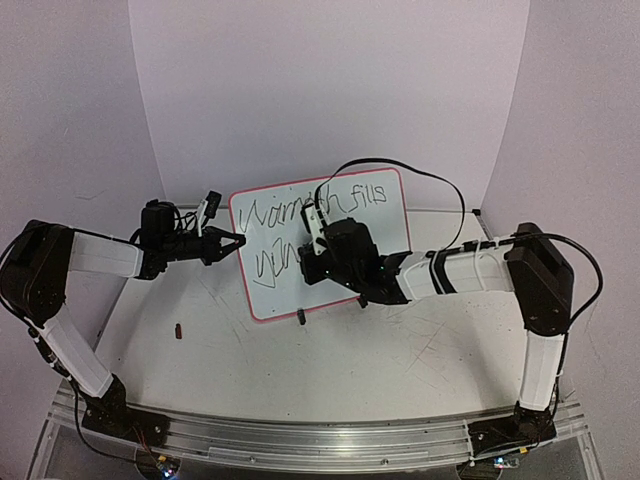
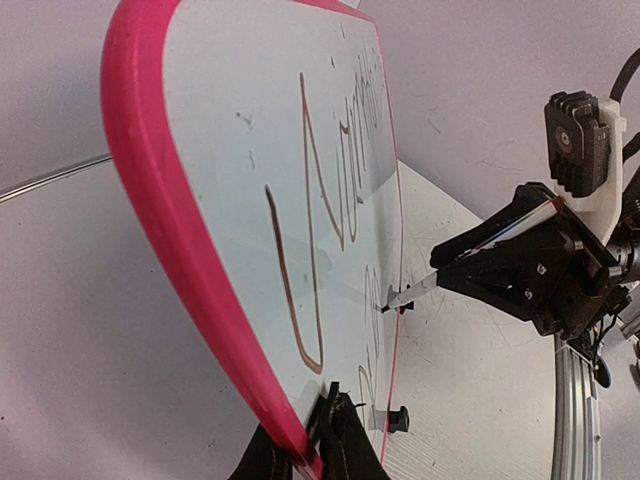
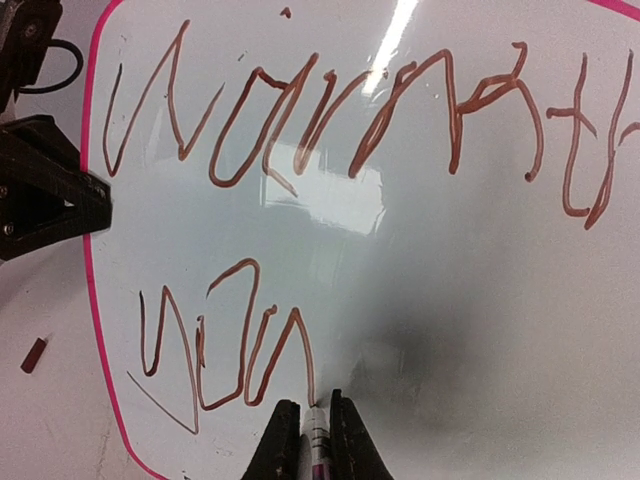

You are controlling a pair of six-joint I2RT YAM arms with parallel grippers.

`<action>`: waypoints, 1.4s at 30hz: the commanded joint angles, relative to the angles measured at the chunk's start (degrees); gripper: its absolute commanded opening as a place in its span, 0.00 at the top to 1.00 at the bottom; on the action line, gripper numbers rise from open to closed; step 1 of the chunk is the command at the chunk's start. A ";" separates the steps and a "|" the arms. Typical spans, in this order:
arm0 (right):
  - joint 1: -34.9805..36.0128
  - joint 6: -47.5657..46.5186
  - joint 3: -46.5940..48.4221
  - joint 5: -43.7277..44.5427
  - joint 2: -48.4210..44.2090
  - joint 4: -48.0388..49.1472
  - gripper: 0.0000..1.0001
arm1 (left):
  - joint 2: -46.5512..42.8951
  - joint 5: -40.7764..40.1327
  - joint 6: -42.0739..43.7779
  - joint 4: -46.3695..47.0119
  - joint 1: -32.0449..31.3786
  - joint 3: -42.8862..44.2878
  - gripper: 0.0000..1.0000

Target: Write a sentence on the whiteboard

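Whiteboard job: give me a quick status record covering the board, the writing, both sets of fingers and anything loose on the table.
whiteboard: propped up on the table, pink frame
sentence: top line reads roughly "Warmth fills"; second line begun, unfinished
left fingers: shut on the whiteboard's left edge
right fingers: shut on the marker
marker: tip at the board, at the end of the second line
loose piece: small, dark, on the table left of the board; possibly a cap

One whiteboard (image 1: 385, 232), one marker (image 3: 318, 442), two arms (image 1: 100, 256) (image 1: 470, 271)
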 commanded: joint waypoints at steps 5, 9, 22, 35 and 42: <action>-1.00 0.05 -0.48 -1.43 -7.64 0.02 1.00 | 1.47 -9.04 8.68 -3.71 -0.14 0.48 1.00; -2.61 0.51 1.55 -2.04 -5.61 0.32 1.00 | 1.40 -8.95 8.57 -3.71 -0.17 0.41 1.00; -2.65 -1.50 6.06 -4.51 -1.11 0.85 1.00 | 1.48 -8.94 8.70 -3.75 -0.15 0.48 1.00; -2.68 -1.77 7.09 -2.21 0.54 0.93 1.00 | 1.63 -8.86 8.74 -3.79 -0.19 0.57 1.00; -2.67 -1.37 5.69 -1.19 0.05 -0.19 1.00 | 1.52 -8.86 8.75 -3.88 -0.17 0.63 1.00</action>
